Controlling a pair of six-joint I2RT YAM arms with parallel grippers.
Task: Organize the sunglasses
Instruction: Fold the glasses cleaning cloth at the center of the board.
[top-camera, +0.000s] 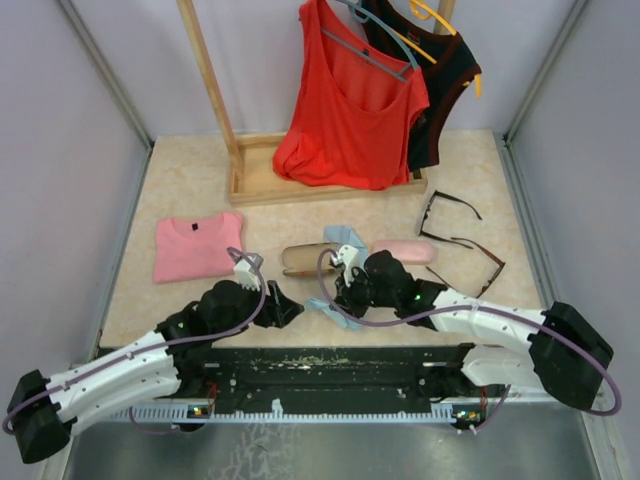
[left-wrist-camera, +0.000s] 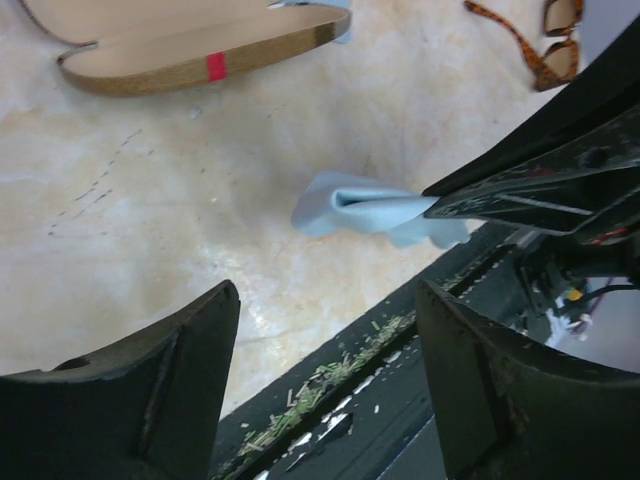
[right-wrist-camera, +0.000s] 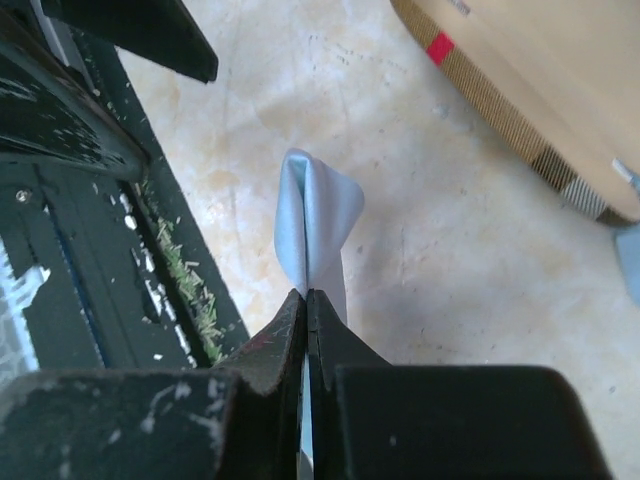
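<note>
Reference landmark: the open brown plaid case, lying at the centre of the desk. Left of the case, a folded pink shirt lies flat. On the near-left side of the case, the left pincer hovers low over the desk edge with its jaws apart and nothing between them. Directly in front of the case, a light-blue cloth stands folded, its lower edge on the desk. The right pincer is clamped on this cloth with its jaws pressed together; it approaches from the near-right side of the case. A second piece of light-blue fabric rests at the right end of the case. Right of the case, an oblong pink case lies closed. Further right of the plaid case, the reddish-brown sunglasses lie on the desk with arms unfolded, just beside the pink case. The black sunglasses lie right of the plaid case and further back, arms unfolded, near a wooden rack base. Neither pair is held, and neither is inside a case.
</note>
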